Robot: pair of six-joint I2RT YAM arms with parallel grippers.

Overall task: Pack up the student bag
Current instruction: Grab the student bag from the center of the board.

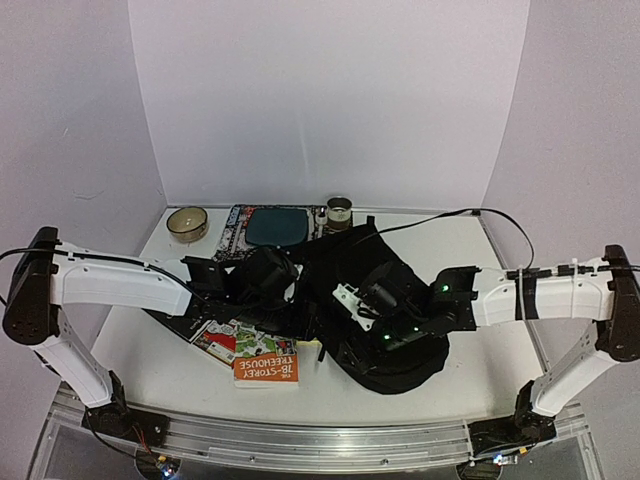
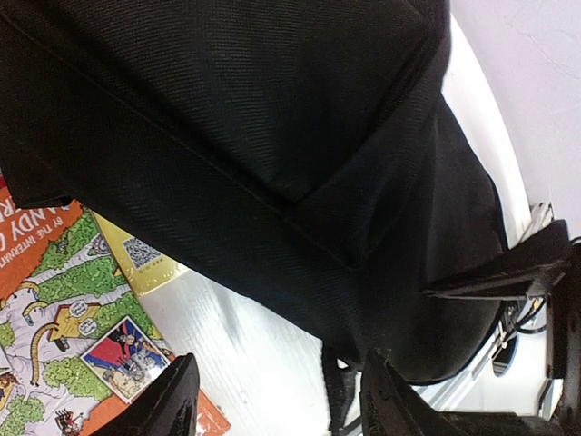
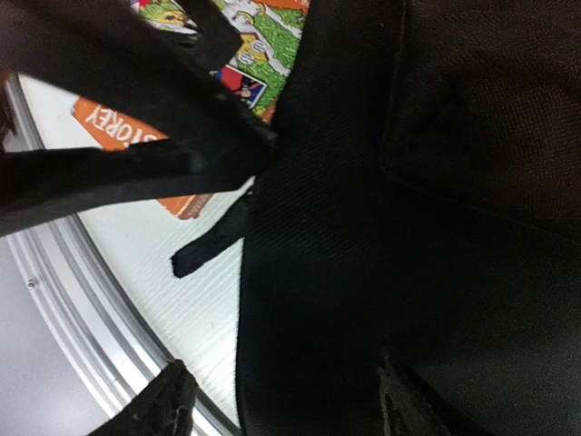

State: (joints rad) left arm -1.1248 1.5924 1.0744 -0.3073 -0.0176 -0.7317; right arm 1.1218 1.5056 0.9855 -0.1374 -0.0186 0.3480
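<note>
The student bag (image 1: 400,365) is a big black fabric backpack, slumped across the middle of the table. My left gripper (image 1: 268,285) hovers over its left part. In the left wrist view this gripper (image 2: 277,409) is open, with bare white table and a thin black strap (image 2: 336,391) between its fingers; the bag (image 2: 272,136) fills the frame above. My right gripper (image 1: 375,300) is over the bag's centre. In the right wrist view it (image 3: 286,409) stands open astride the bag's (image 3: 408,227) near edge, gripping nothing. The left gripper's black fingers cross the upper left of that view.
An orange Treehouse book (image 1: 265,367) (image 2: 64,336) (image 3: 113,127) lies by the bag's front left edge. At the back stand a bowl (image 1: 187,222), a teal pad on a patterned mat (image 1: 275,227) and a tin (image 1: 340,212). An aluminium rail (image 1: 300,435) edges the table's front.
</note>
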